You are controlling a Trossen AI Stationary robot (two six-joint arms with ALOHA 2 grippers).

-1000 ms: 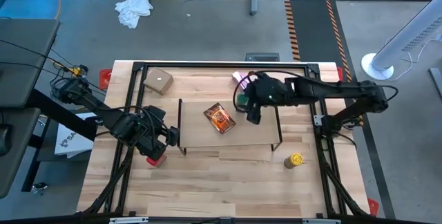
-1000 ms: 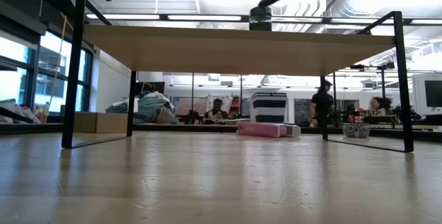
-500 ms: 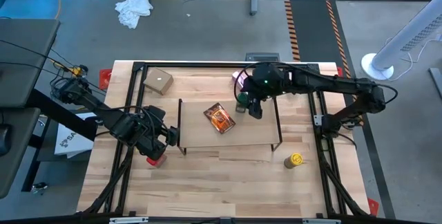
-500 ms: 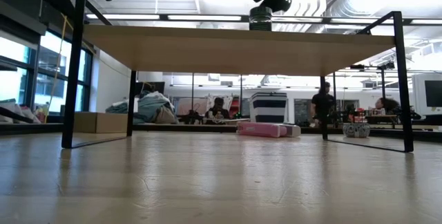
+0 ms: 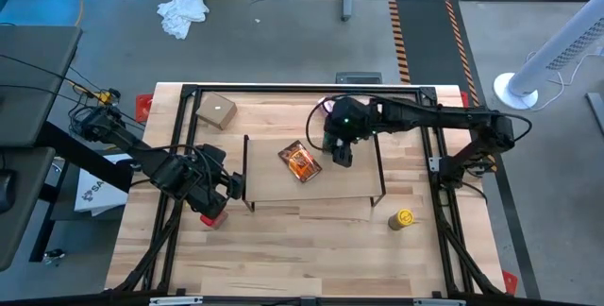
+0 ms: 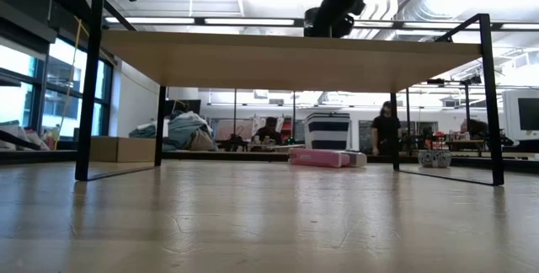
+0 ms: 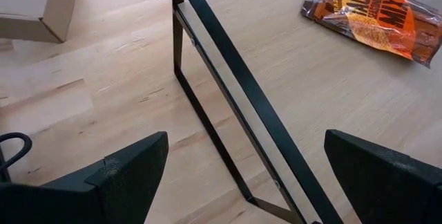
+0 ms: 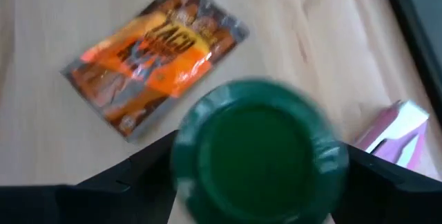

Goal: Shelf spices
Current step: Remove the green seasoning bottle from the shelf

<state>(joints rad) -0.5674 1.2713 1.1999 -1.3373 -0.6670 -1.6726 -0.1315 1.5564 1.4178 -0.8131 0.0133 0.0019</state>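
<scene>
Right gripper (image 5: 341,153) has come down over the green-lidded jar (image 8: 257,151).

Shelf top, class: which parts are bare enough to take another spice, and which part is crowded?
The shelf is bare left of the taco packet, toward its left legs, and along the front edge. The right rear is crowded: the right claw hangs over the green-lidded jar, beside the packet.

Two dark jointed arms (black cabling alongside)
</scene>
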